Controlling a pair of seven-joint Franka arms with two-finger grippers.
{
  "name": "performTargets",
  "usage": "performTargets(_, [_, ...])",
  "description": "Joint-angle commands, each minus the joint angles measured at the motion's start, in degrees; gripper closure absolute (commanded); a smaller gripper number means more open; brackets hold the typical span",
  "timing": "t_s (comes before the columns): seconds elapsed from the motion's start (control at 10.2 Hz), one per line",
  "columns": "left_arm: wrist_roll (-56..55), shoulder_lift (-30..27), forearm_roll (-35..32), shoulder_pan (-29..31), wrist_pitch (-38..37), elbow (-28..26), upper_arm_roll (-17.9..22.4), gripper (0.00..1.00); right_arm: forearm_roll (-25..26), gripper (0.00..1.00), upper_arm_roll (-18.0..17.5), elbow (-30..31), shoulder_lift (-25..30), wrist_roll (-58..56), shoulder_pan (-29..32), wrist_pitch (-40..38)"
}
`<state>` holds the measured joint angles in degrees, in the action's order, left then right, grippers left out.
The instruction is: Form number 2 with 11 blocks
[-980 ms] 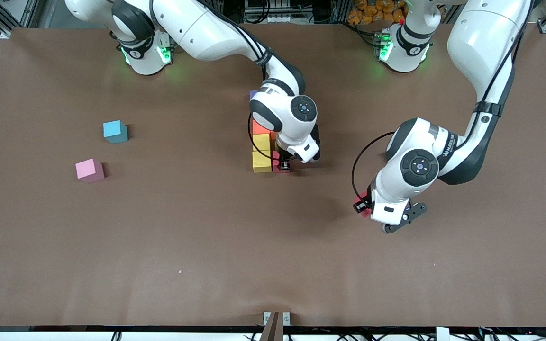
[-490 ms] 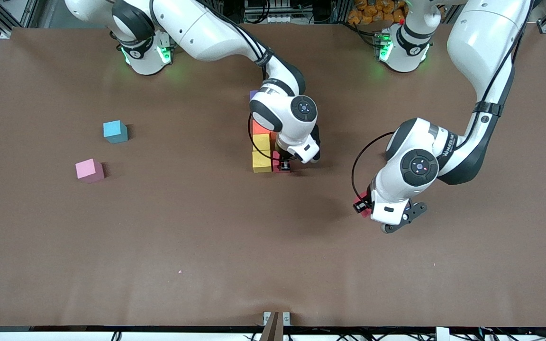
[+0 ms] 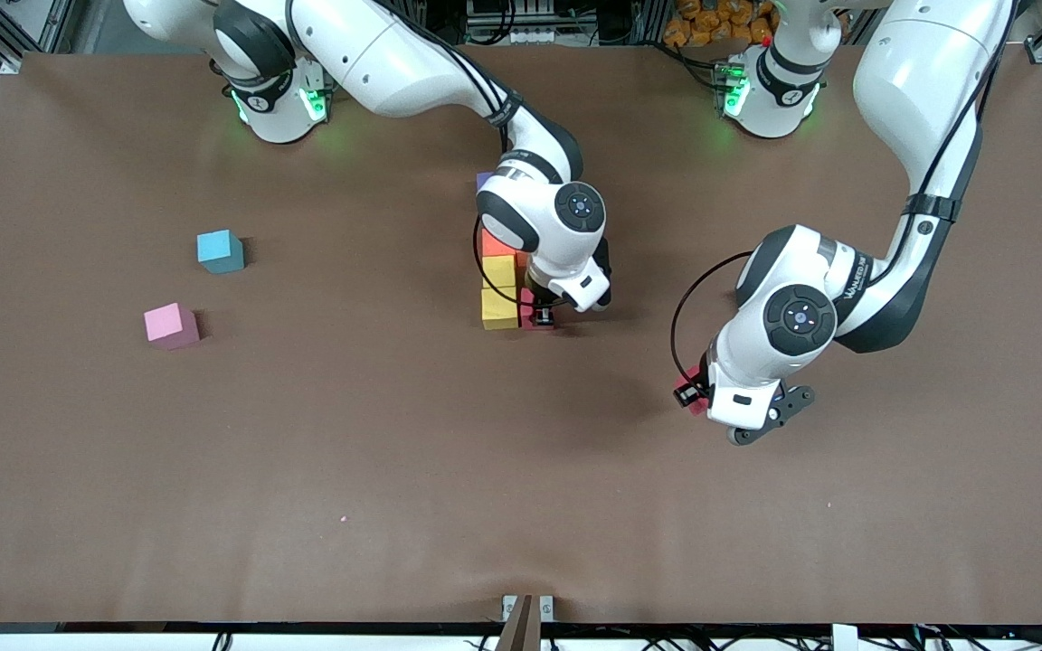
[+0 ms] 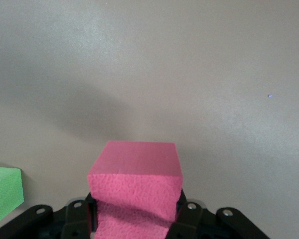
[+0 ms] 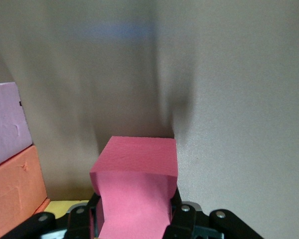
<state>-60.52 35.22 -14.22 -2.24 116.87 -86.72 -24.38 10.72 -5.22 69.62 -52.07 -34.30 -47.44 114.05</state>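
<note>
- Front view, nearest first: the left gripper (image 3: 738, 418) hangs over bare table (image 3: 521, 506) toward the left arm's end, well apart from the column of cubes. In the left wrist view its fingers (image 4: 187, 211) are clamped on a pink block (image 4: 135, 181); only a sliver of that cube shows in the front view at the wrist's edge. A green cube (image 4: 4, 193) sits on the table near it in the left wrist view.
- Toward the right arm's end, a loose pink cube (image 3: 170, 325) lies on the table, with a sky-blue cube (image 3: 219, 250) a little farther from the front camera; the two are apart from each other.
- At mid-table the right gripper (image 3: 541, 316) is down at the near end of the column. The right wrist view shows it closed on a second pink block (image 5: 135, 186), which sits just beside the nearest yellow cube (image 3: 499, 307).
- The number 2 is only partly built: going farther from the camera, a second yellow cube (image 3: 499, 270), an orange cube (image 3: 490, 242), then a purple cube (image 3: 483, 179) peeking past the right arm. The rest is hidden by the wrist.
- Against the earlier frames nothing has shifted: both arms, both grips and every loose cube are where they were a second ago.
</note>
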Motion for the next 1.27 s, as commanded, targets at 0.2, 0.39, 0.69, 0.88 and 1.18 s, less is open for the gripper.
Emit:
performTargets(0.2, [-9.4,-1.0,1.4,-0.4,-0.5,-0.6,0.1,0.61,0.7,0.59,-0.4,-2.0,-1.4,-0.6,0.5,-0.9])
performTargets(0.39, [-15.6,-1.0,1.4,-1.0,-0.5,-0.7,0.1,0.61,0.7,0.53,-0.4,-1.9,-1.4,-0.6,0.5,-0.9])
performTargets(0.69, [-20.1,-1.0,1.6,-0.6,-0.5,-0.9,-0.1,0.61,0.6,0.00,-0.4,-2.0,-1.3,-0.5,0.4,-0.7])
performTargets(0.88, [-22.2,-1.0,2.8,-0.5,-0.5,-1.2,-0.3,0.61,0.6,0.00,-0.7,-2.0,-0.8,-0.5,0.4,-0.9])
performTargets(1.18, [-25.9,-1.3,3.3,-0.3,-0.5,-1.4,-0.4,0.61,-2.2,0.00,-1.0,-1.9,0.7,-0.5,0.3,-1.1])
